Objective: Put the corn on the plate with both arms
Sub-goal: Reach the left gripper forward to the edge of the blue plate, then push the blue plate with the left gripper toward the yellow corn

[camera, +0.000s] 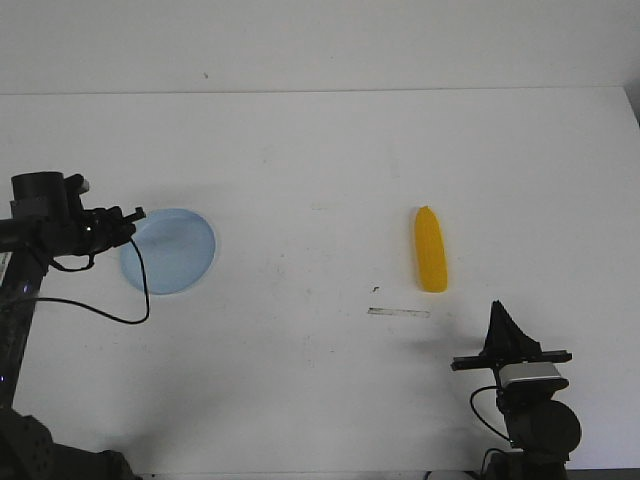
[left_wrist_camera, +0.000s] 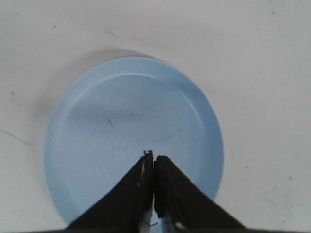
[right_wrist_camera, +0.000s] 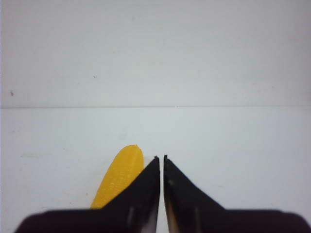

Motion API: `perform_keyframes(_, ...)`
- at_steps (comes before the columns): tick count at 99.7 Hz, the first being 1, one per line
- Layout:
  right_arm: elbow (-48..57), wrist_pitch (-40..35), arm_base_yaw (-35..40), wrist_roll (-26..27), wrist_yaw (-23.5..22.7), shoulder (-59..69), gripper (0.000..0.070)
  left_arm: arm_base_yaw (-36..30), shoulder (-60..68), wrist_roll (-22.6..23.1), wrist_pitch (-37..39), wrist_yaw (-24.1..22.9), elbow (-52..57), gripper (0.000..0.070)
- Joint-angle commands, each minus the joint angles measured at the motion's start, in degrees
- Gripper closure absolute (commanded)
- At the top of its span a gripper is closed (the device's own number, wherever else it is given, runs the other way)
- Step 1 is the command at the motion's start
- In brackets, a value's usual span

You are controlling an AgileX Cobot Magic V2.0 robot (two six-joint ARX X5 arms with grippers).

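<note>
Front view: bright yellow, tapering toy corn cob [camera: 431, 263] lying bare on the white table [camera: 320, 150], right of centre, well apart from the round, shallow, pale blue plastic plate [camera: 185, 262] at left. Left gripper [camera: 134, 213] above the plate's near-left rim, tips pressed together, holding nothing. Right gripper [right_wrist_camera: 161, 160] also closed and empty (corn just ahead and to its left). Judged step: approach, nothing grasped yet. Next: opening the left fingers at the plate's rim.
</note>
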Motion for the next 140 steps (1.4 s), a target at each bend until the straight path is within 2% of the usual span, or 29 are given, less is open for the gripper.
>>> perform_keyframes(1,-0.07,0.57,0.00,-0.28,0.11,0.09,0.0687,0.87,2.91,3.10,-1.36,0.13,2.69,0.0699)
perform_keyframes(26,-0.07,0.57,0.00,-0.28,0.11,0.09,0.0687,4.04,10.93,6.10,-5.29,-0.68,5.35,0.0691)
perform_keyframes(30,-0.07,0.57,0.00,-0.28,0.11,0.09,0.0687,4.46,11.78,6.16,-5.31,-1.33,5.35,0.0669)
perform_keyframes(40,-0.07,0.57,0.00,-0.28,0.11,0.09,0.0687,5.20,13.18,6.14,-5.16,-3.48,5.35,0.0564)
perform_keyframes(48,-0.07,0.57,0.00,-0.28,0.11,0.07,0.0687,5.68,13.70,6.45,-4.85,-3.58,5.33,0.0527)
perform_keyframes(61,-0.07,0.59,0.00,-0.28,0.11,0.09,0.0687,6.01,14.27,7.76,-4.70,-3.58,5.33,0.0517)
perform_keyframes(73,-0.07,0.57,0.00,-0.28,0.11,0.09,0.0687,6.05,15.21,7.89,-4.61,-3.76,5.22,0.0405)
perform_keyframes(140,-0.07,0.57,0.00,-0.28,0.11,0.09,0.0687,4.44,19.47,8.96,-6.64,-2.84,3.82,0.0415)
